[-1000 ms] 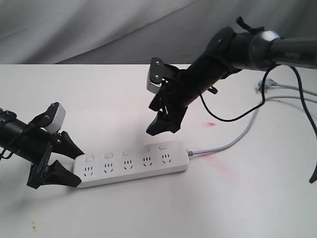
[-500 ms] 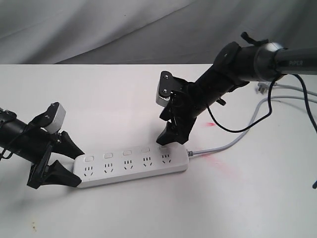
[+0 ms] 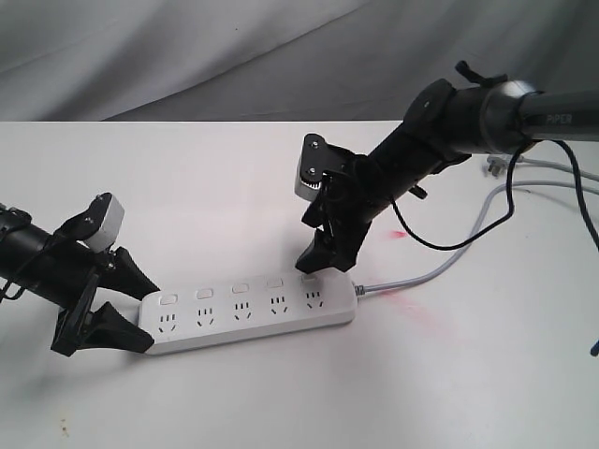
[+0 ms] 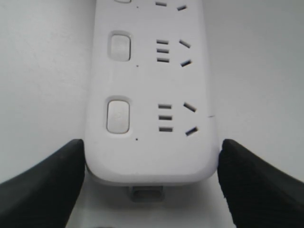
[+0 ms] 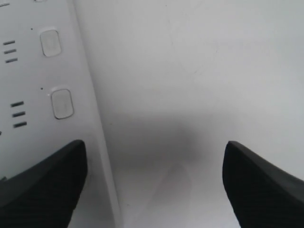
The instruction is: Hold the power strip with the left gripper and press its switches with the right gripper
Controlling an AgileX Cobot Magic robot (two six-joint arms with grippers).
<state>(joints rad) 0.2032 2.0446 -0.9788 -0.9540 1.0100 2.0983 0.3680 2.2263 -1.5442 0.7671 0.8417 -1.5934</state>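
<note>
- White capitals "PIPER" (image 3: 560,119) on dark-grey upper link of right arm (image 3: 505,105), near right edge of exterior view.
- Letters small, slightly blurred.
- Only legible marking in any view.

Exterior camera looked down from near side, high, toward far backdrop (image 3: 187,56). Left wrist camera sat close above left end of strip (image 4: 152,95); right wrist camera close above right end. All shared strip.
</note>
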